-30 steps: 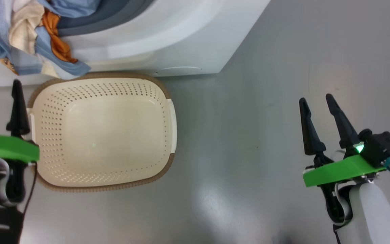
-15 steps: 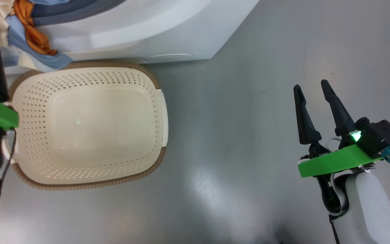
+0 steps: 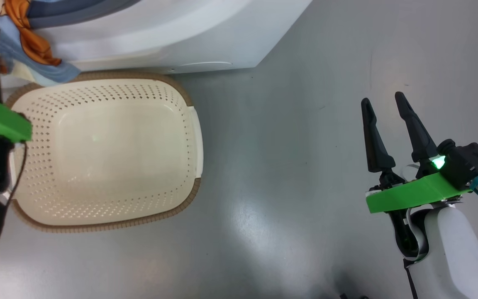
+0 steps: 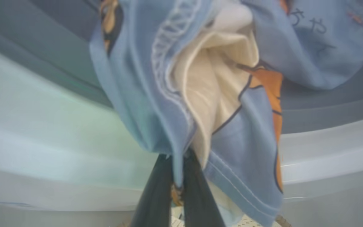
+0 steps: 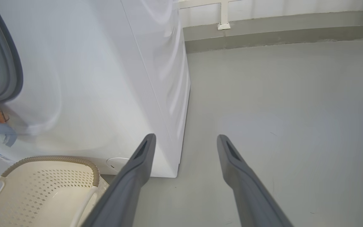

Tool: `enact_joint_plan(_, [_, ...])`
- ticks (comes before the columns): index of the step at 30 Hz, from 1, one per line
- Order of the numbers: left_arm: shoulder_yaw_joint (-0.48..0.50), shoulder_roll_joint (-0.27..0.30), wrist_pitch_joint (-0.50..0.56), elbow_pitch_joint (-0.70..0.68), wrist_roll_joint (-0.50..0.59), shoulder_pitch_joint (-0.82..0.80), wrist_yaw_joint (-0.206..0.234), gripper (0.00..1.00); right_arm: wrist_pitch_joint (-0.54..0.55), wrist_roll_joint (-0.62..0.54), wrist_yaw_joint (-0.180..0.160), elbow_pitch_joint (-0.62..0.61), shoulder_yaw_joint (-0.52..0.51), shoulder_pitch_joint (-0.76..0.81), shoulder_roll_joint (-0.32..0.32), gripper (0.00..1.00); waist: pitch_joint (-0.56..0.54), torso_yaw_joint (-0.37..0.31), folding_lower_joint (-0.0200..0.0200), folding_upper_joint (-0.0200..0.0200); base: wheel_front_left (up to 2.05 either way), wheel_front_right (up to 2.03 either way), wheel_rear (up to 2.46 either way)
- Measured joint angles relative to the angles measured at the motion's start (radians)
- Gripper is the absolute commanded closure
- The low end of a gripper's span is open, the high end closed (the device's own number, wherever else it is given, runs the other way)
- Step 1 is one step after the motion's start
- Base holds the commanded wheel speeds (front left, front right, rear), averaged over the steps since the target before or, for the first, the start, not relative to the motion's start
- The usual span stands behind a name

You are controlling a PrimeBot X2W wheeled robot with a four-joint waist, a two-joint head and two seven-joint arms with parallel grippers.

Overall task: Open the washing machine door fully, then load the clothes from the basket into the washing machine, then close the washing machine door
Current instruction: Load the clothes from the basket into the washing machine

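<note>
The left end effector (image 4: 176, 159) is closed, its two dark fingers pinching the lower hem of the clothes (image 4: 232, 126). The blue, cream and orange bundle hangs out of the mouth of the washing machine (image 3: 181, 33). It drapes over the grey gasket (image 4: 326, 104) and the white front, with its lowest corner just above the far rim of the basket (image 3: 106, 226). The basket sits on the floor (image 3: 284, 166) right against the machine. The right end effector (image 3: 383, 99) hangs over the floor well to the right, fingers spread, holding nothing.
</note>
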Motion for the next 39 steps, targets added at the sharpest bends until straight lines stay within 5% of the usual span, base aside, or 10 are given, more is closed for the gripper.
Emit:
enact_joint_plan(12, [-0.082, 0.035, 0.000, -0.271, -0.039, 0.036, 0.000, 1.00, 0.000, 0.010, 0.000, -0.001, 0.000, 0.000, 0.000, 0.00, -0.005, 0.016, 0.0000, 0.0000, 0.00, 0.00, 0.00])
enact_joint_plan(19, [-0.118, 0.061, 0.000, -0.306, -0.039, -0.005, 0.000, 1.00, 0.000, 0.025, 0.000, 0.003, 0.005, 0.000, 0.000, 0.00, -0.012, 0.007, 0.0000, 0.0000, 0.00, 0.00, 0.00])
enact_joint_plan(34, [-0.433, 0.095, 0.011, 0.007, -0.198, -0.335, 0.000, 1.00, 0.000, 0.056, 0.000, 0.009, 0.040, 0.000, 0.002, 0.00, -0.025, -0.043, 0.0000, 0.0000, 0.00, 0.00, 0.00])
enact_joint_plan(39, [-0.439, 0.095, 0.004, 0.110, -0.224, -0.473, 0.000, 1.00, 0.000, 0.062, 0.000, 0.009, 0.054, 0.000, 0.002, 0.00, -0.020, -0.065, 0.0000, 0.0000, 0.00, 0.00, 0.00])
